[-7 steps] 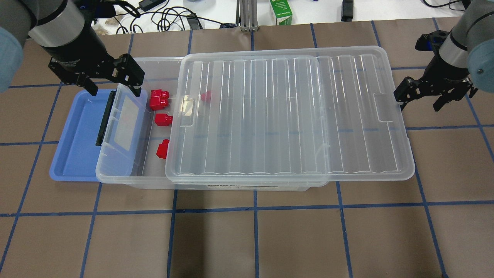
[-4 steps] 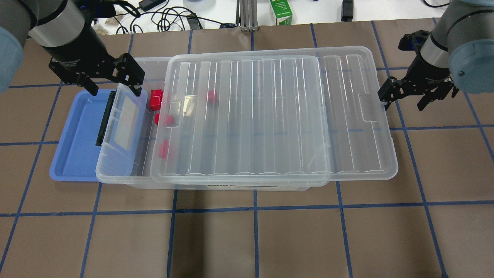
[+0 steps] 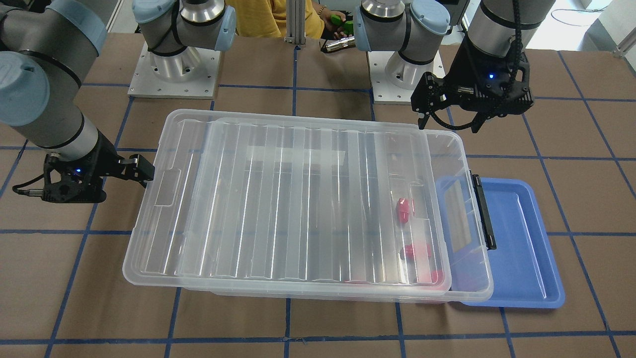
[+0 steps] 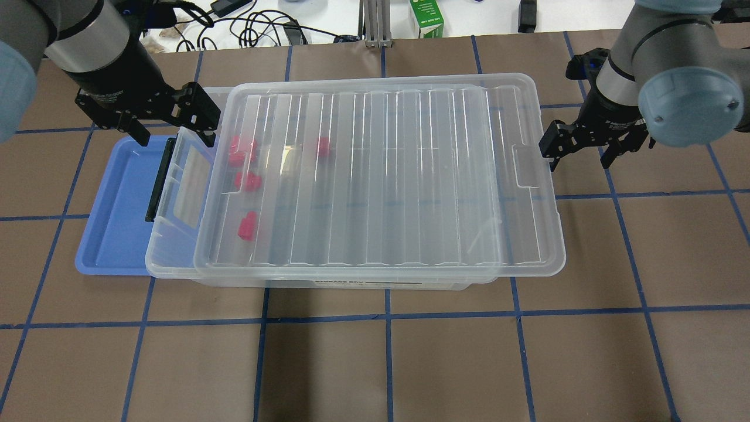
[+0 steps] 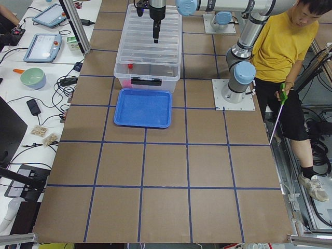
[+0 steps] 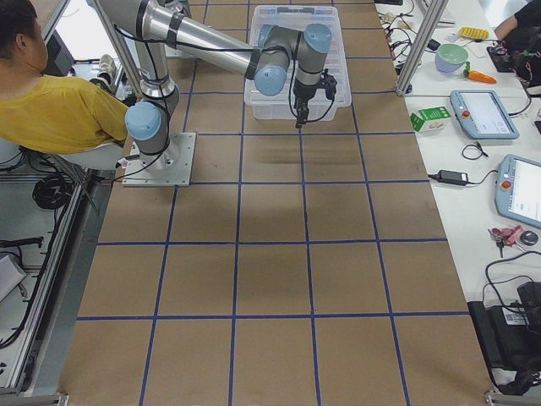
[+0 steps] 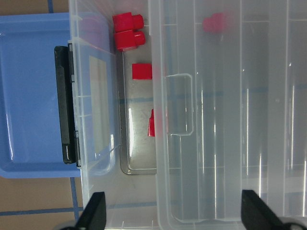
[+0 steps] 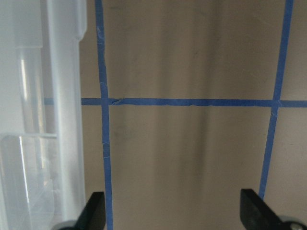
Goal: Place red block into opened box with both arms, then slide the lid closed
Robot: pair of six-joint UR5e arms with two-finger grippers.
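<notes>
Lid (image 4: 375, 176) slid leftward; left-wrist view shows uncovered blocks (image 7: 128, 40).

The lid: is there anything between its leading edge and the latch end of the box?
Nothing lies on the box rim ahead of the lid. The open left gripper hangs over the far latch-end corner; whether low enough to catch the lid, I cannot tell.

Robotics lab — taped-grid table (image 4: 375, 363), teach pendants (image 6: 483, 114), cables (image 4: 252, 26).
</notes>
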